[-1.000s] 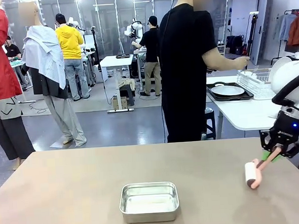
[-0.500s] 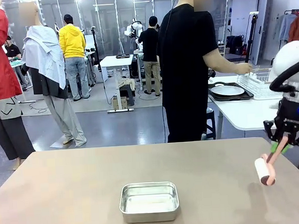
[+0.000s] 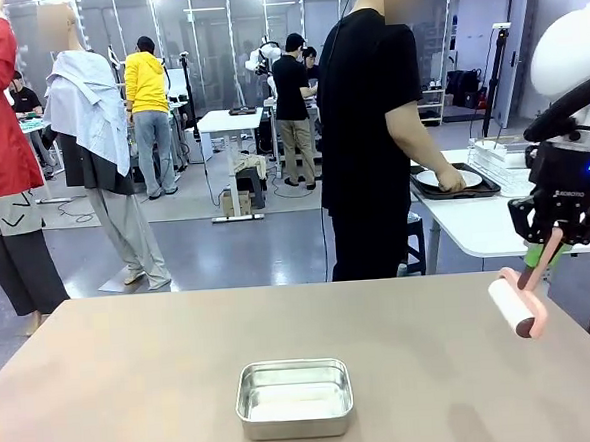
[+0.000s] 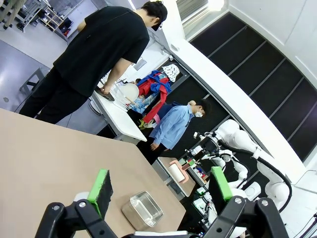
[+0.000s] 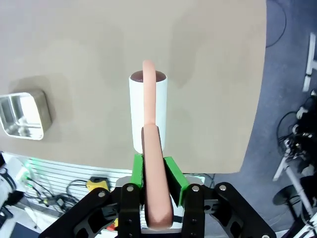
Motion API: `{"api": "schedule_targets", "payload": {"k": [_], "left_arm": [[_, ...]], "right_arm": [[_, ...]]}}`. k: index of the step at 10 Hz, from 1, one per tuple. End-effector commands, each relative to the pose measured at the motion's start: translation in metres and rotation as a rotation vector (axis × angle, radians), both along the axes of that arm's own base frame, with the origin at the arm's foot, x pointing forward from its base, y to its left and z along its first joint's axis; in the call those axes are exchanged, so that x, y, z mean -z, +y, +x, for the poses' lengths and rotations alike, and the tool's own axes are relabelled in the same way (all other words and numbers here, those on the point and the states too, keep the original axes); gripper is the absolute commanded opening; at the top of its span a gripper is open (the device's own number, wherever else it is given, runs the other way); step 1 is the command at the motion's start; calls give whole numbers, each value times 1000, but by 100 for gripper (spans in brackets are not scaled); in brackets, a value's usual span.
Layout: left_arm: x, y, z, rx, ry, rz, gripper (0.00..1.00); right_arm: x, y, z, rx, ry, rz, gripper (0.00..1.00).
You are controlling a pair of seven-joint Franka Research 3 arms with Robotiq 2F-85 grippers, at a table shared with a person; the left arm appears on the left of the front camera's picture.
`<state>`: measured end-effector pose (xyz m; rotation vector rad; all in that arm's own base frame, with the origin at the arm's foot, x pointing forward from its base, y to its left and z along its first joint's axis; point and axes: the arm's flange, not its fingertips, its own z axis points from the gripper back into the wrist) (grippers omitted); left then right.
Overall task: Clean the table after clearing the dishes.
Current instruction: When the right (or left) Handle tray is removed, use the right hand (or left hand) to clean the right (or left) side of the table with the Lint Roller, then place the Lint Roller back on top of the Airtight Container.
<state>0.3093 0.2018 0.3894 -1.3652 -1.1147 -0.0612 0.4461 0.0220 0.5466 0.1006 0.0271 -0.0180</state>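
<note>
Since a second ago the right gripper (image 3: 554, 250) has risen off the table (image 3: 135, 381), carrying the lint roller (image 3: 516, 306) up with it; the roller, which lay on the tabletop near the right edge, now hangs in the air above it. The jaws are clamped tight on the roller's pink handle, green pads pressing either side, the white roll pointing down toward the beige surface. The left gripper (image 4: 161, 191) stands spread wide with nothing between its fingers. A steel tin (image 3: 294, 397) sits near the table's front middle. At the white side table, the person (image 3: 369, 126) has a hand on a white plate (image 3: 451, 178) in a dark tray (image 3: 425, 188).
</note>
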Motion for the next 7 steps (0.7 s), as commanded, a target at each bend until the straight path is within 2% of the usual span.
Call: {"api": "schedule_targets", "payload": {"k": [1,2,7], "left_arm": [[-1,1,-5,8,-7,-4,100],[-1,1,-5,8,-7,-4,100],[-1,1,-5,8,-7,-4,100]], "right_arm": [[8,3,7,-38,-33,-20,23],[0,0,0,0,0,0,23],[0,0,0,0,0,0,23]]}}
